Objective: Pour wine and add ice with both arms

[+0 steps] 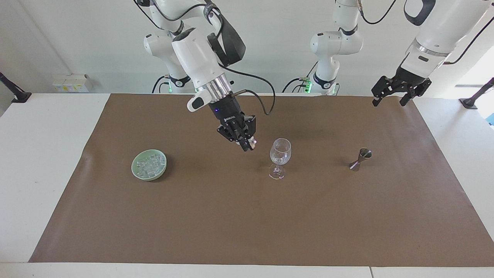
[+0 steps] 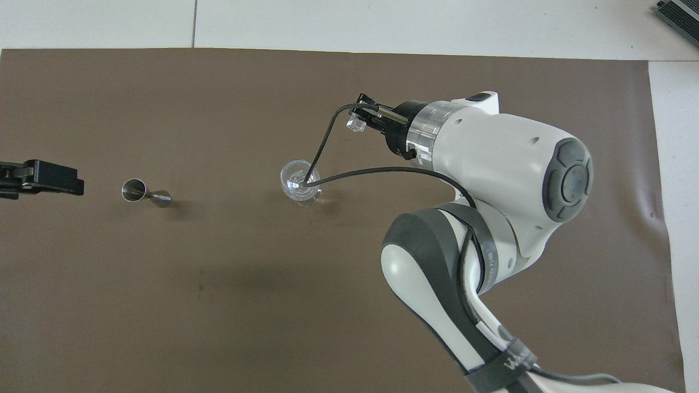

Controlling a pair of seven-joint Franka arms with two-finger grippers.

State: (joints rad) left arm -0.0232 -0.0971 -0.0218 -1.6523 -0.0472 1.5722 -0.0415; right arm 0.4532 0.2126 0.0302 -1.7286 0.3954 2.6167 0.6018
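The right claw (image 1: 249, 145) hangs in the air over the brown mat (image 1: 247, 216), its fingertips pinching one clear ice cube (image 2: 355, 123). It sits just beside the rim of the wine glass (image 1: 279, 156), toward the right arm's end of the counter (image 1: 42, 154), and is not over the bowl of the glass. The right arm (image 2: 491, 180) slants down to it from the robots' side.

The left claw (image 1: 389, 94) is up in the air over the mat's edge at the left arm's end, jaws spread with nothing between them; that arm waits.

The glass stands upright near the middle of the mat and already holds something clear and glassy in its bowl. A green bowl (image 1: 149, 165) toward the right arm's end holds the ice (image 1: 149, 165), a heap of small clear cubes, well apart from the right claw. A small metal measuring cup (image 1: 360, 159) stands toward the left arm's end; what it holds cannot be told.

The facing view shows the green bowl and its heap; in the overhead view the right arm covers them. The overhead view shows the pinched cube plainly against the mat, and a black cable (image 2: 327, 136) crossing the glass's rim.
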